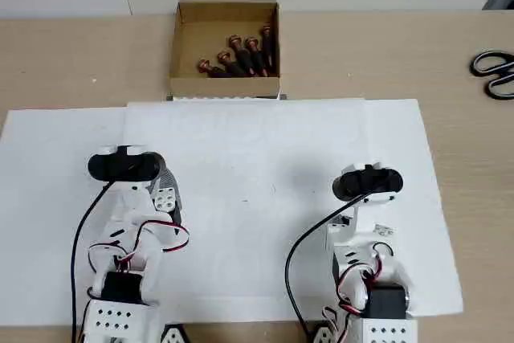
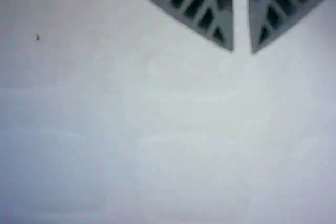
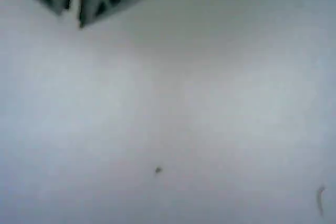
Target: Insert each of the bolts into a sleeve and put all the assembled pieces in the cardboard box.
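1. Cardboard box [image 1: 183, 46] at the far side of the tabletop [image 1: 80, 54], open side up, just beyond the far edge of the white paper sheet [image 1: 265, 158].
2. Inside the box: 5 bolts in sleeves [image 1: 237, 58], side by side in a loose fan toward the near wall. Long axes roughly near wall to far wall, slightly slanted, with the copper heads on the far side, away from the arms.
3. Left claw [image 2: 241, 48]: drawn together to a thin slit, gripping nothing, hanging close over the paper.
4. Right claw [image 3: 73, 17]: pinched to a hairline, gripping nothing, likewise close over the paper.
5. From the high view: 2 arms folded low near the front edge of the paper, 1 arm [image 1: 124, 165] toward that view's left, the other [image 1: 368, 182] toward its right. Unable to match either to a side from the wrist views.
6. Key relation: box straight ahead across the paper, well apart from both arms, between their 2 lines but offset toward the arm at the view's left. Judged somewhat nearer to that arm.
7. Judgement: looks complete, with every assembled piece lying in the box. Should any further reach be needed, forward over the paper, claw set crosswise to those long axes.
8. Scissors [image 1: 494, 74] at the tabletop's right edge, well apart from everything.
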